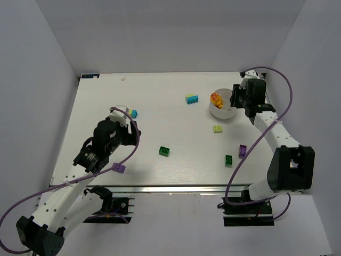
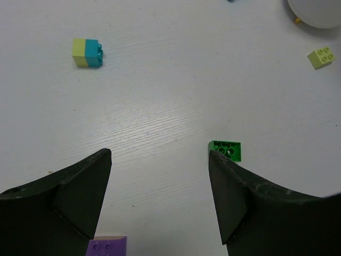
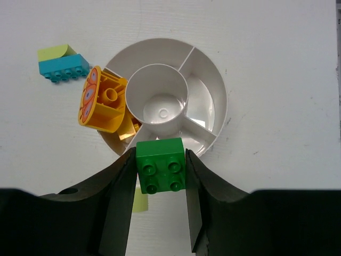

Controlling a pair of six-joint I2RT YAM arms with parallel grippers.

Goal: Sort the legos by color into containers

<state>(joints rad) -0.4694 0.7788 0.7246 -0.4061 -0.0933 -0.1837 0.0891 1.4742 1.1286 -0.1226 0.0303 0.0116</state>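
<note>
My right gripper [image 3: 160, 154] is shut on a green brick [image 3: 160, 165] and holds it over the near rim of the round white divided bowl [image 3: 221, 101]. Orange bricks [image 3: 104, 101] lie in the bowl's left compartment; the other compartments show bare. In the top view the right gripper [image 1: 235, 99] is at the bowl [image 1: 224, 113]. My left gripper [image 2: 160, 152] is open and empty above the table, a green brick [image 2: 226, 150] by its right fingertip and a purple brick [image 2: 106, 248] near its left finger. The left gripper also shows in the top view [image 1: 133, 136].
On the table lie a cyan and yellow-green stack [image 1: 192, 99], a pale yellow-green brick [image 1: 218, 128], two green bricks [image 1: 164, 151] [image 1: 228, 160], two purple bricks [image 1: 242, 151] [image 1: 120, 168], and a cyan brick [image 1: 134, 113] beside the left arm.
</note>
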